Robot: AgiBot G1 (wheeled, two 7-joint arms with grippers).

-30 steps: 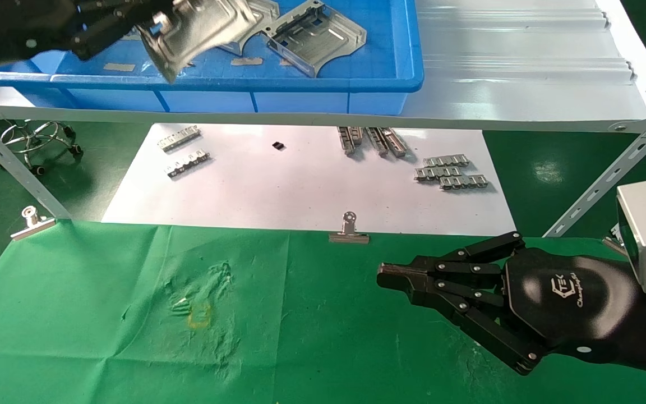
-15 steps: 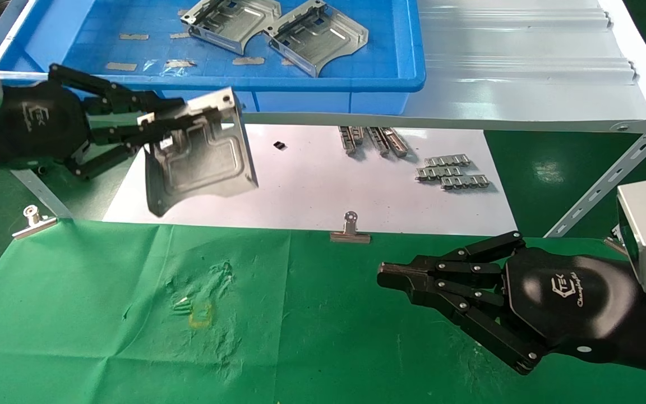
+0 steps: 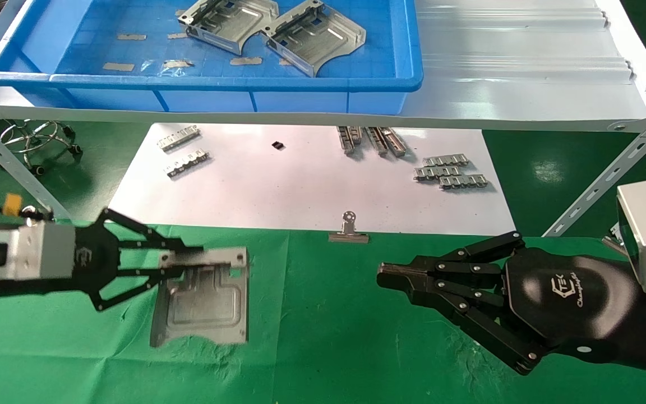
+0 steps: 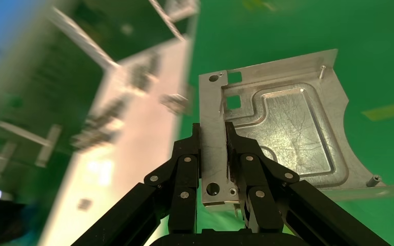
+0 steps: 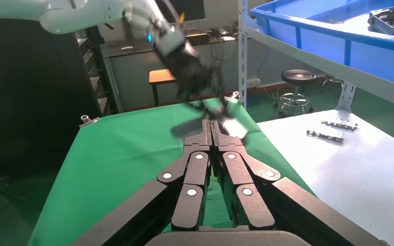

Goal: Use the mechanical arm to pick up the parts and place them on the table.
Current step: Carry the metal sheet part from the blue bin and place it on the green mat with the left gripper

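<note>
On the left of the head view, the left gripper reaches in low over the table, its black link fingers clamped on the far raised edge of one part. The left wrist view shows the same clamp: both fingertip sets pinch the plate's flange from either side. The plate hangs or rests just at the green cloth; whether its near edge touches cannot be told. Its flat face is turned up toward the head camera, the gripped edge lies toward the white sheet, and the curved notch sits in the middle of its near edge; its longer side runs roughly away from the robot. Open green cloth spreads in front of and to the right of the plate, with a binder clip on the table's far edge well clear of it. Above, on the white shelf, the blue bin holds two more parts side by side. On the right, the right gripper sits parked over the cloth, fingers drawn together on nothing, well apart from the plate.
</note>
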